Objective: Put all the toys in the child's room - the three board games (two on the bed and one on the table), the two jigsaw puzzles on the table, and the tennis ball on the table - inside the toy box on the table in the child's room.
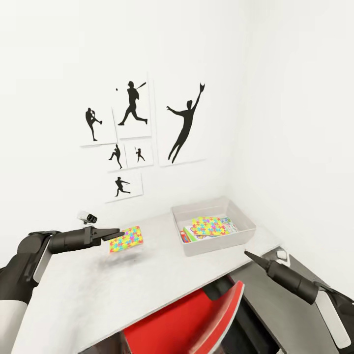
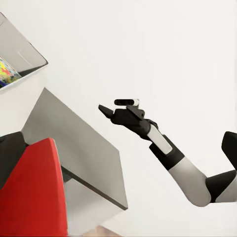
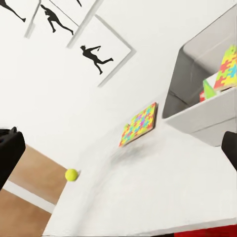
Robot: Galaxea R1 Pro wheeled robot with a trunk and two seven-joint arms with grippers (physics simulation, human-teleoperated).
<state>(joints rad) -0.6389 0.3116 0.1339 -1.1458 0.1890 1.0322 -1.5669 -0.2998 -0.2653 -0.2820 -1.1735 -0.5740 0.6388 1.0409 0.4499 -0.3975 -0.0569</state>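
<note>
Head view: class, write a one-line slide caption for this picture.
A jigsaw puzzle lies on the table, beside the toy box already holding another puzzle.

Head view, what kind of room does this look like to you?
Probably a child's bedroom or playroom: black baseball-player silhouette pictures hang on the white wall, and a pale grey desk carries a shallow grey toy bin holding a colourful jigsaw-patterned board, with a small yellow-green tennis ball near its edge.

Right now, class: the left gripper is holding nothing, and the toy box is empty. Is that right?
Not quite. The toy box is not empty: the head view shows another jigsaw puzzle and game boxes in it. The left gripper is indeed holding nothing.
</note>
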